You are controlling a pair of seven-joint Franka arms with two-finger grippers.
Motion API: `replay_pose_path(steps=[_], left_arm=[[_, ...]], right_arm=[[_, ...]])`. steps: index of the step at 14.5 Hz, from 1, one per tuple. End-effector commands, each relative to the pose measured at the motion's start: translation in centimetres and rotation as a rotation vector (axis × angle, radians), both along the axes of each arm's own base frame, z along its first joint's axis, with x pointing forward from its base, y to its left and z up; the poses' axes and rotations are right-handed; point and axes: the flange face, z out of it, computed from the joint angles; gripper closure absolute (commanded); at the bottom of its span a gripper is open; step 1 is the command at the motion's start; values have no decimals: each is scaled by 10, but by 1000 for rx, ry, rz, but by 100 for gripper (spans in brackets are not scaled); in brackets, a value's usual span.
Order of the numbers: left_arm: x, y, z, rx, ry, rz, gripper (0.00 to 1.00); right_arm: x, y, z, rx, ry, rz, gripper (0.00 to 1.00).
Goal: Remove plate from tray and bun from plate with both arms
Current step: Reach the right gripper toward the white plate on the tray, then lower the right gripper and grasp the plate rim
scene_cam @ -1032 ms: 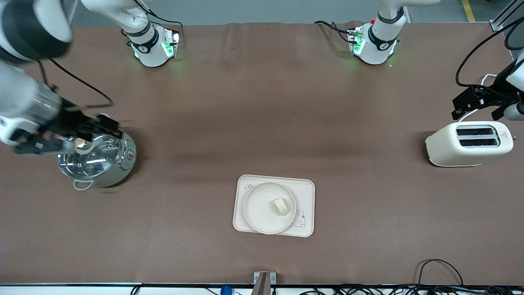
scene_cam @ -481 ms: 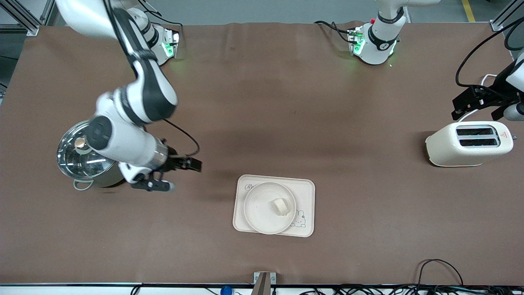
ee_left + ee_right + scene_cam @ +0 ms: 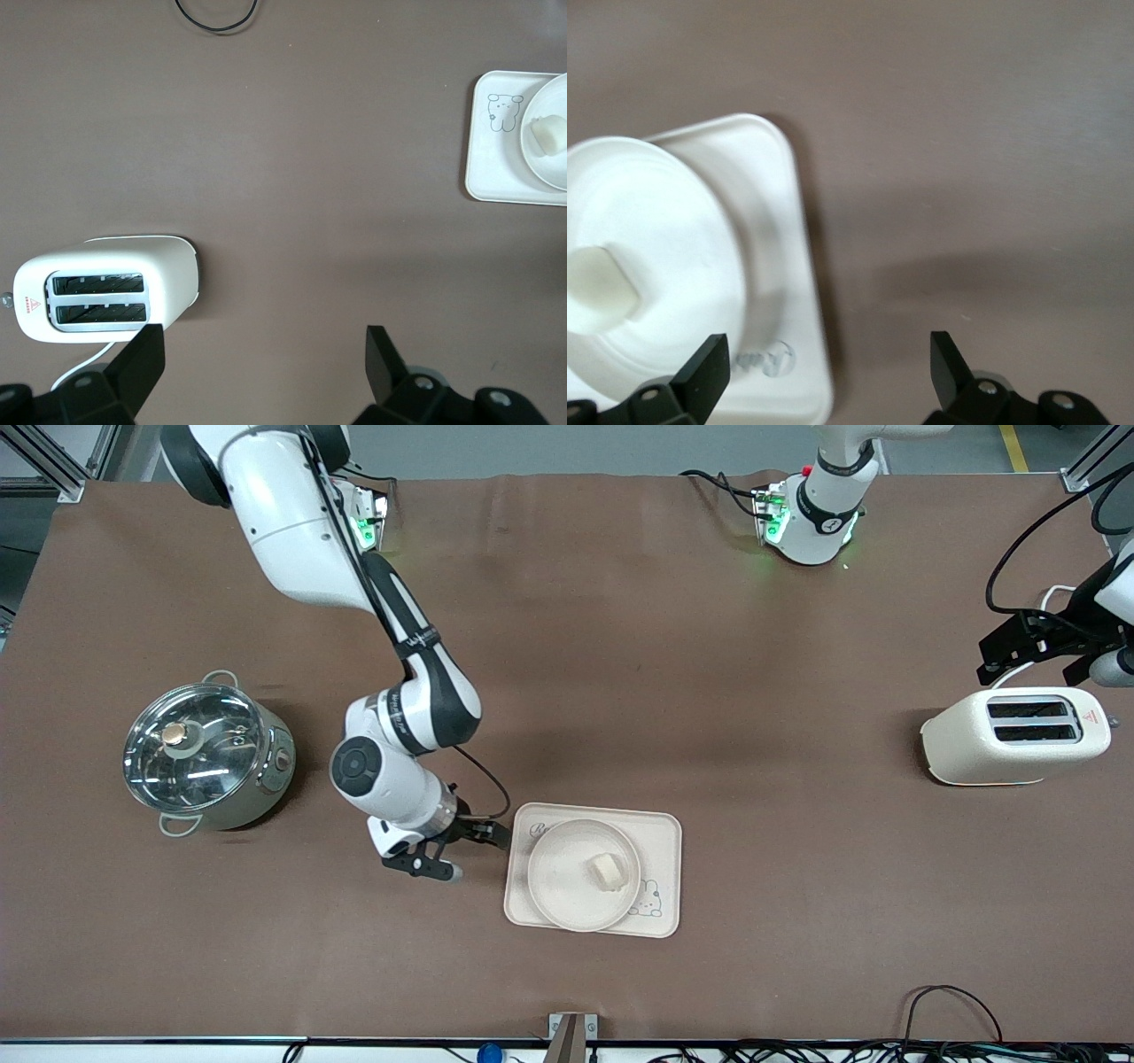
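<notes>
The right gripper, jaws spread and empty, sits just beside the tray, apparently lining up for the plate carrying the bun. The left gripper waits released above the toaster, well apart from the tray.

My matt brown table cover looks like smooth cloth. The pot is glossy metal. My toaster shows smooth cream plastic.

A lidded steel pot and a cream toaster stand at the table's two ends.
</notes>
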Motion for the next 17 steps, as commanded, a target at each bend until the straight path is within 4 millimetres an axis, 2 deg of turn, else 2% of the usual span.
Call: replay_pose_path(steps=[1, 4, 5, 7, 12, 16, 17], left_arm=[[0, 2, 3, 0, 7, -8, 0], [0, 2, 3, 0, 7, -8, 0], [0, 2, 3, 0, 7, -8, 0], [0, 1, 4, -1, 6, -9, 0], [0, 2, 3, 0, 7, -8, 0], [0, 2, 4, -1, 7, -8, 0], [0, 2, 4, -1, 7, -8, 0]], right_arm=[[15, 24, -9, 27, -36, -19, 11], [17, 32, -23, 50, -55, -65, 25], [15, 40, -30, 67, -58, -66, 32], [16, 43, -44, 76, -95, -74, 40], [10, 57, -53, 84, -91, -56, 48], [3, 66, -62, 75, -86, -32, 79], [2, 67, -63, 76, -82, -38, 94]])
